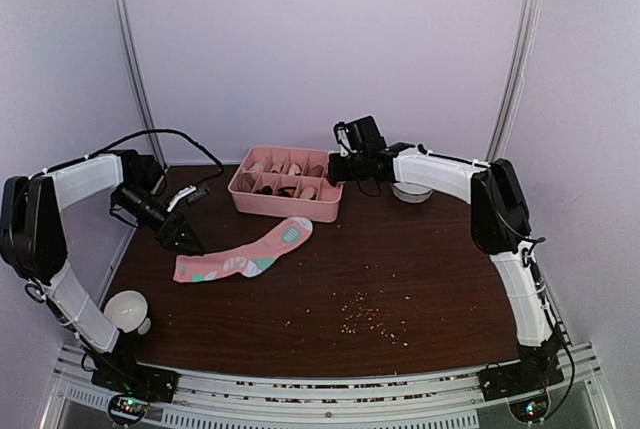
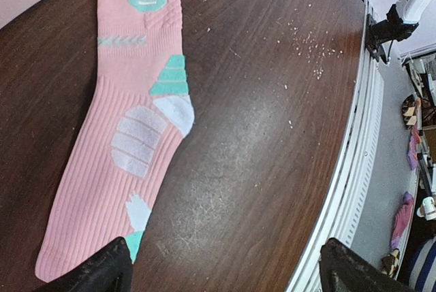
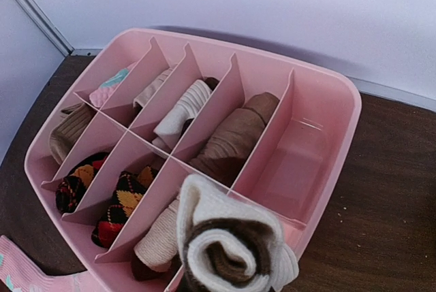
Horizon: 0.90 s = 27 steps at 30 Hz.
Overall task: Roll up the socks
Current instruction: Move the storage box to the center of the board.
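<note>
Nearest to me in the top view, a white cup stands by the near-left corner of the bench. The pink sock lies flat and unrolled in the left half, in front of the pink tray at the far edge. The left arm bends in from the left edge, with its wrist pitched down at the sock's left end. The right arm reaches along the far edge to the tray's right end.

In the left wrist view the left jaws are released and wide apart, one fingertip just beside the sock's ribbed end.

In the right wrist view the cream sock, already a roll with brown inside, hangs above the tray. The right jaws are hidden under it, but I judge they are clenched on it. So one sock is finished and is being stored. Next I should release it into the empty end compartment, then close the left jaws on the ribbed end and begin rolling.
</note>
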Available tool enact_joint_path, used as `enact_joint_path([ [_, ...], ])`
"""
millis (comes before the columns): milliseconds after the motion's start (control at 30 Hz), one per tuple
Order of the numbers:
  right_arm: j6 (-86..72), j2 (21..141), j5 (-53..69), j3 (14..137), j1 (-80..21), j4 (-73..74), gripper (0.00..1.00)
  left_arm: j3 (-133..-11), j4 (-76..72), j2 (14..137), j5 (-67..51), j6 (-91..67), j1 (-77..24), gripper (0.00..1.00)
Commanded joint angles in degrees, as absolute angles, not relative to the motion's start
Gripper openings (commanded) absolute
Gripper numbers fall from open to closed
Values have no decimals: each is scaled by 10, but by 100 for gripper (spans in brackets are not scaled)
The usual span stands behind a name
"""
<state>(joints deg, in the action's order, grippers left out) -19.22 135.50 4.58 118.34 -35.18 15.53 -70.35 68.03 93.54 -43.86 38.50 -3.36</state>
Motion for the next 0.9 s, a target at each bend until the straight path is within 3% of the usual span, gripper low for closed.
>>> enact_joint_path([
  [0,-172,1334,36,1178,-370,167,0,-694,679,909,-448,395,-28,98],
  [367,-184,1337,22,1130,-383,251,0,-677,674,900,-440,397,-23,98],
  [867,-177,1195,71,870,-392,160,0,-670,667,874,-416,394,-23,98],
])
